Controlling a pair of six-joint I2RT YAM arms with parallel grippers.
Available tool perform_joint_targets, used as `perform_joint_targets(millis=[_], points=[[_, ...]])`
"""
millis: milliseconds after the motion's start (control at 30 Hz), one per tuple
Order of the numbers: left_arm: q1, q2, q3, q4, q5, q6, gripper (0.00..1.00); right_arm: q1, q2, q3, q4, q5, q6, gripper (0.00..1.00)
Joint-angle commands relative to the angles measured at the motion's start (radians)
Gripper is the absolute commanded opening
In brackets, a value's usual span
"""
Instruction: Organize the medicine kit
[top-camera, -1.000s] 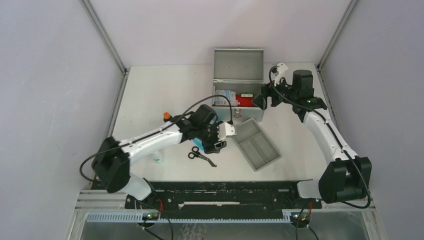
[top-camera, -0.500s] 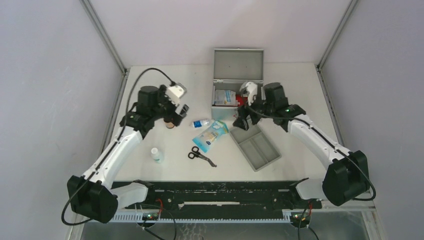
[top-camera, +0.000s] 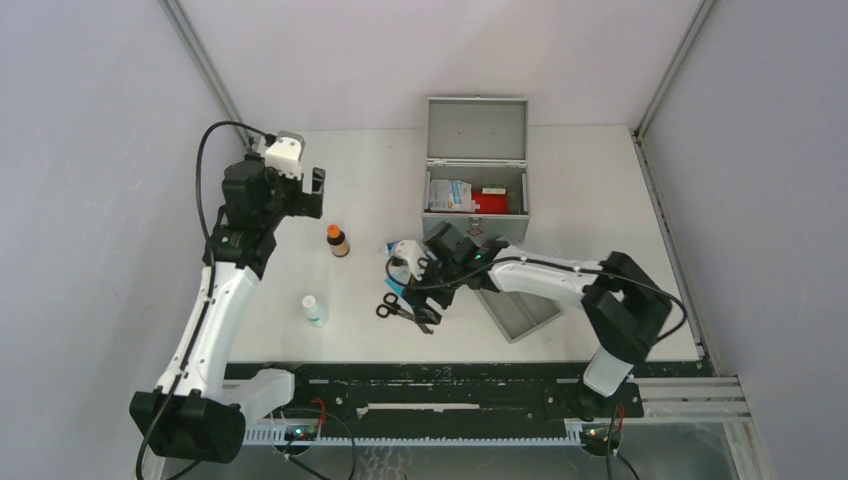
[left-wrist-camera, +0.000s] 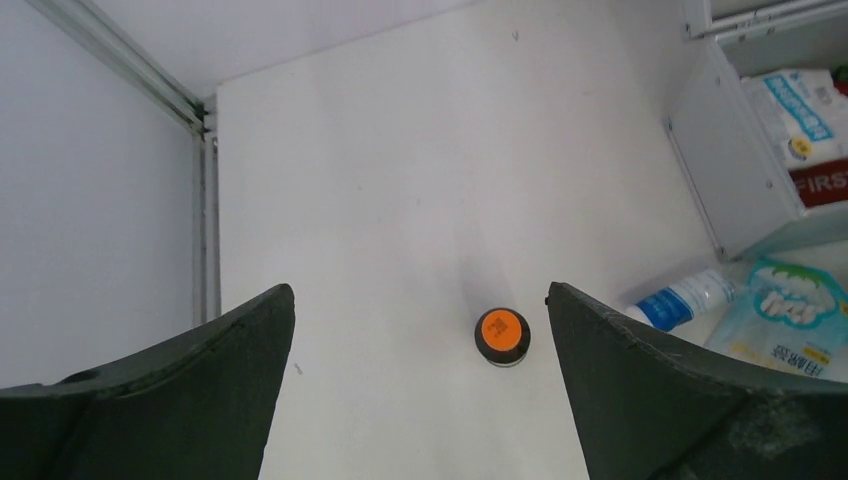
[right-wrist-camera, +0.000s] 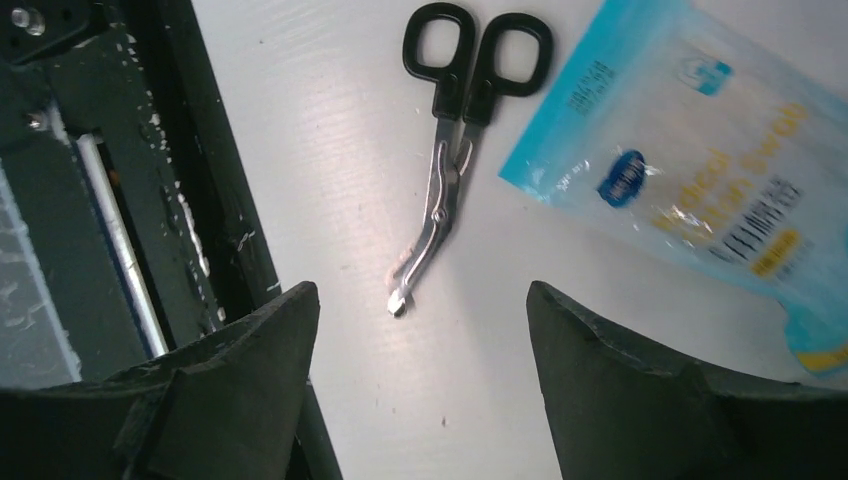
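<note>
Only the left wrist view lets the lettering "FIRS" be read on a red item inside the medicine kit (left-wrist-camera: 715, 170). Only the right wrist view shows the bent blades of the scissors (right-wrist-camera: 448, 150), and both wrist views show the print on the blue pouch (right-wrist-camera: 690, 170). From above, the kit is seen at the far middle of the worktop (top-camera: 580, 200), lid up. The left arm is raised, the left gripper (left-wrist-camera: 418, 300) held apart above the orange-capped bottle (left-wrist-camera: 502, 336). The right arm is stretched low to the left, the right gripper (right-wrist-camera: 420, 295) spread wide over the scissors, clamped on nothing. Three bottles, one pair of scissors, one pouch and one grey tray (top-camera: 522, 318) are counted.
</note>
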Motion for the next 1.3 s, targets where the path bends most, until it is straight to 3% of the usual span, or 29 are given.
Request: perform_joint_targets(millis=[0, 467, 1033, 1267], points=[[0.007, -0.072, 0.018, 0.082, -0.027, -0.040, 1.00, 0.052, 0.092, 0.105, -0.012, 0.078, 0.006, 0.74], [0.008, -0.082, -0.001, 0.081, 0.026, -0.044, 1.00, 0.149, 0.277, 0.223, -0.078, 0.244, -0.018, 0.61], [0.008, -0.104, 0.001, 0.068, 0.030, -0.045, 1.00, 0.157, 0.356, 0.241, -0.128, 0.278, -0.066, 0.28], [0.009, -0.102, 0.002, 0.066, 0.029, -0.041, 1.00, 0.155, 0.338, 0.195, -0.160, 0.292, -0.120, 0.28]])
